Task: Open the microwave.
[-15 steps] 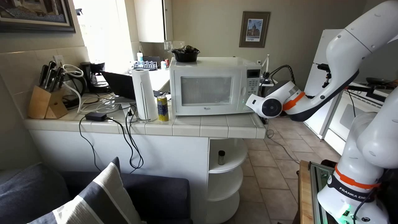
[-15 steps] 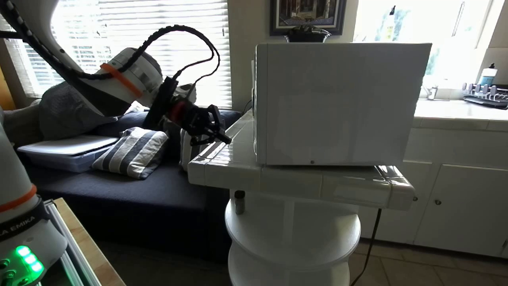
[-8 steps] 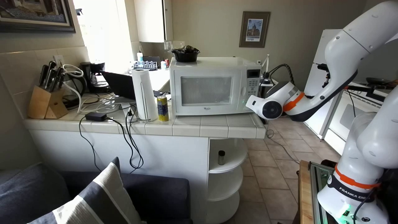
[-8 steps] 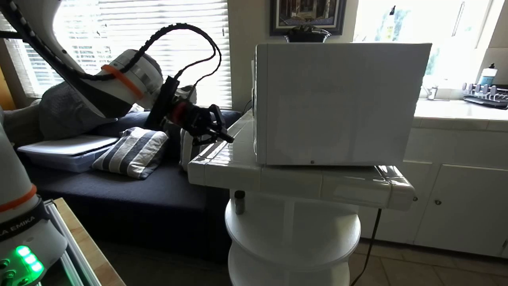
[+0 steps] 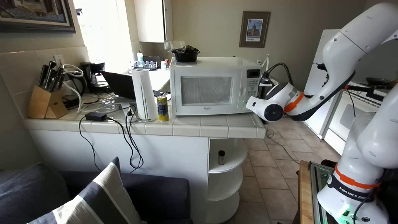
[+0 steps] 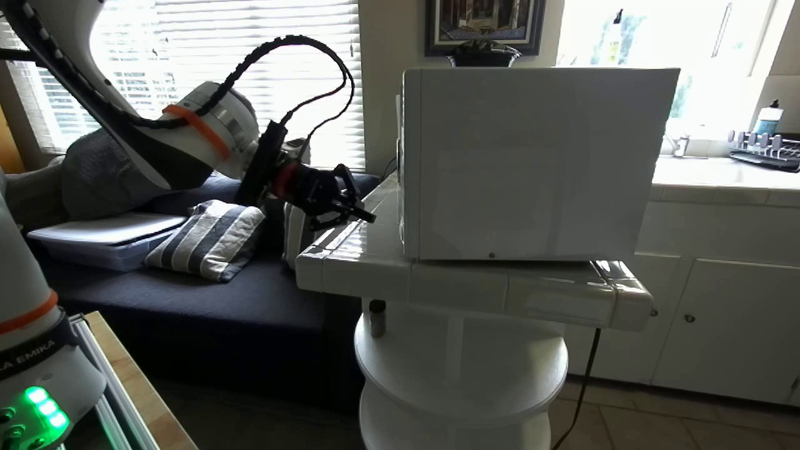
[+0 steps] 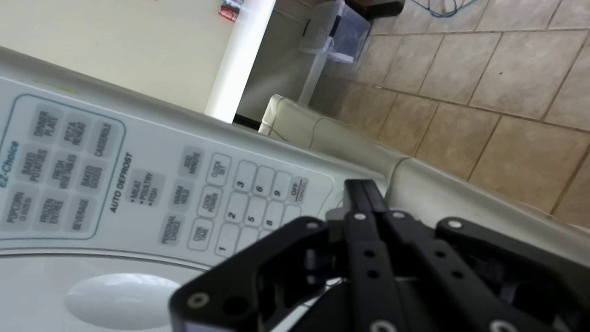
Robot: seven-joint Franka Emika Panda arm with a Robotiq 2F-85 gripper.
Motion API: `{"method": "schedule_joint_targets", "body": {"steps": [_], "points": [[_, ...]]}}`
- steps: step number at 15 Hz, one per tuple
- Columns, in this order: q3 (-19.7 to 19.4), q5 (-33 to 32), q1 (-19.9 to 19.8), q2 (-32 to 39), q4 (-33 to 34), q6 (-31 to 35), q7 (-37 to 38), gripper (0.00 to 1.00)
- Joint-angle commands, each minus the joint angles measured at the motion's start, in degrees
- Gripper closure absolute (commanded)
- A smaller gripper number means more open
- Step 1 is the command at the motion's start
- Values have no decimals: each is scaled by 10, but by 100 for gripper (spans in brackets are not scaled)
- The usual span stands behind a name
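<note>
The white microwave (image 5: 206,90) stands on the tiled counter with its door shut. An exterior view shows its plain side wall (image 6: 537,162). In the wrist view its control panel (image 7: 152,221) fills the left, with number keys and a pale oval (image 7: 122,299) low at the left. My gripper (image 7: 364,186) is shut, its fingertips together with nothing between them. It points at the lower corner of the panel near the OFF key. In an exterior view the gripper (image 6: 365,215) is in front of the microwave's face, with a gap. In an exterior view the wrist (image 5: 264,107) hides the gripper.
A can (image 5: 162,109) and paper-towel roll (image 5: 144,95) stand left of the microwave. A black bowl (image 5: 186,54) sits on top of it. The counter edge (image 5: 217,131) runs below, over round shelves (image 5: 225,186) with a small jar (image 5: 221,157). A dark sofa (image 6: 219,306) lies nearby.
My gripper has moved slightly closer to the microwave's front, and the upper arm links have shifted a little with it. The microwave has not changed.
</note>
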Motion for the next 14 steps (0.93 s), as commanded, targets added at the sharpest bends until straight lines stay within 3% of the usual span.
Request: {"method": "schedule_joint_targets", "body": {"steps": [1,14], "points": [[-14,-51,3,31,10,13,24,100],[-45,-143,-14,93,60,95,137,100]]}}
